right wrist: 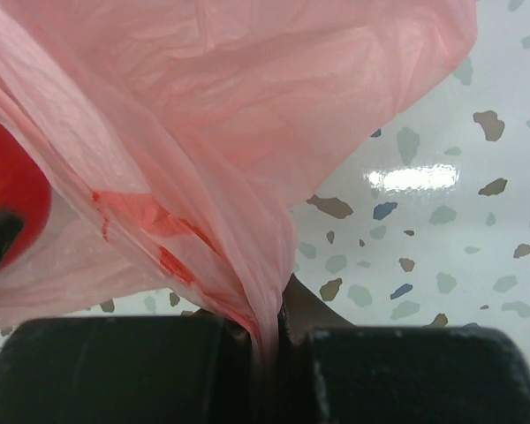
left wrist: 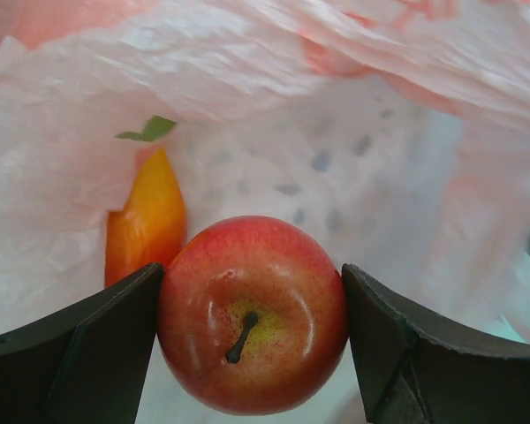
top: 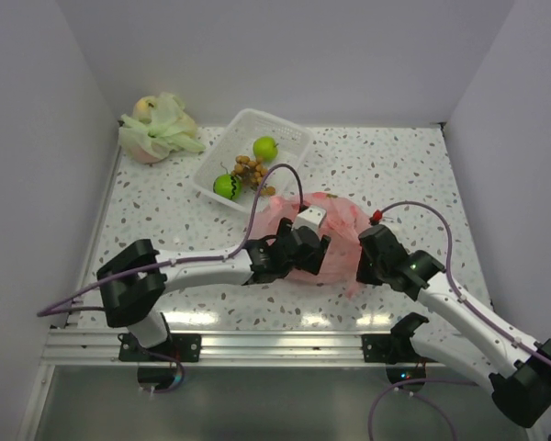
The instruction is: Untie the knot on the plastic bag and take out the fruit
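at the middle of the speckled worktop [top: 395,165] lies the pink plastic bag [top: 342,225], mouth open, no knot visible; the right end effector [right wrist: 269,340] is pressed together on a gathered fold of its film, seemingly to anchor it. the left end effector [left wrist: 252,296] reaches inside and pinches a red apple [left wrist: 265,256], an orange fruit [left wrist: 146,221] beside it. green fruits [top: 265,147] and brown berries [top: 248,168] already sit in the white basket [top: 298,131] behind, likely the apple's destination.
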Robot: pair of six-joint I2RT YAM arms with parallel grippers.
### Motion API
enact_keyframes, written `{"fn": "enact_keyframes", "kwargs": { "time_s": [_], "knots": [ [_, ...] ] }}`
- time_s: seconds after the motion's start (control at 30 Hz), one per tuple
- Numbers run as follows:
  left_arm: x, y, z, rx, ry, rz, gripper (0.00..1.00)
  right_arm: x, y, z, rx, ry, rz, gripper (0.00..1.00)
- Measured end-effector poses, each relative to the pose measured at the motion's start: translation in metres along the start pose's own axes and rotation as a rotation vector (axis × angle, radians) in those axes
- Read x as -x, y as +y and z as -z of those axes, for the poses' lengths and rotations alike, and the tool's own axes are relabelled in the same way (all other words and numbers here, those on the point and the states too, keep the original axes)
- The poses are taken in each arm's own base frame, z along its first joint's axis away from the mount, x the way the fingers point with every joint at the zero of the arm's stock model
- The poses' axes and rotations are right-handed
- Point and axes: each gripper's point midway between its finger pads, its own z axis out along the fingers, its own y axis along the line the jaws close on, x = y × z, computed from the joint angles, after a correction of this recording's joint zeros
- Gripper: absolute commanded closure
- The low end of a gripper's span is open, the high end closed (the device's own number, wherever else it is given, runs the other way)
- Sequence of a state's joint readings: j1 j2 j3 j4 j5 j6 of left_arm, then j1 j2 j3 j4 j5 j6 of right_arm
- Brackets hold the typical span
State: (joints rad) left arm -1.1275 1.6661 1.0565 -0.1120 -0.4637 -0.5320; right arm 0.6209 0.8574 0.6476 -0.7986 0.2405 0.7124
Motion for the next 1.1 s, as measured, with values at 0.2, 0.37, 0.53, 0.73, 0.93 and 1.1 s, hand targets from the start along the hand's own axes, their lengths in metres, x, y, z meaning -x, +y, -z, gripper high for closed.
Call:
{"fn": "enact_keyframes", "kwargs": {
  "time_s": [0.2, 0.37, 0.53, 0.73, 0.93, 1.1],
  "knots": [
    [0.035, -0.020, 0.065, -0.172, -0.035, 0.027, 0.73, 0.002, -0.005, -0.003, -0.041, 0.004, 0.010, 1.00],
    [0.112, -0.029, 0.113, -0.258, -0.138, 0.066, 0.74, 0.000, -0.006, -0.005, -0.049, 0.011, 0.009, 1.00],
    [0.218, 0.015, 0.140, -0.241, -0.314, 0.178, 0.74, -0.002, -0.007, -0.005, -0.050, 0.014, 0.009, 1.00],
    [0.272, 0.122, 0.111, -0.027, -0.399, 0.298, 0.73, -0.002, -0.007, -0.003, -0.042, 0.009, 0.007, 1.00],
    [0.227, 0.223, 0.012, 0.190, -0.222, 0.391, 0.65, -0.003, -0.007, -0.002, -0.041, 0.014, 0.008, 1.00],
    [0.181, 0.269, -0.053, 0.287, -0.057, 0.432, 0.32, -0.004, -0.009, -0.001, -0.047, 0.021, 0.010, 1.00]
  ]
}}
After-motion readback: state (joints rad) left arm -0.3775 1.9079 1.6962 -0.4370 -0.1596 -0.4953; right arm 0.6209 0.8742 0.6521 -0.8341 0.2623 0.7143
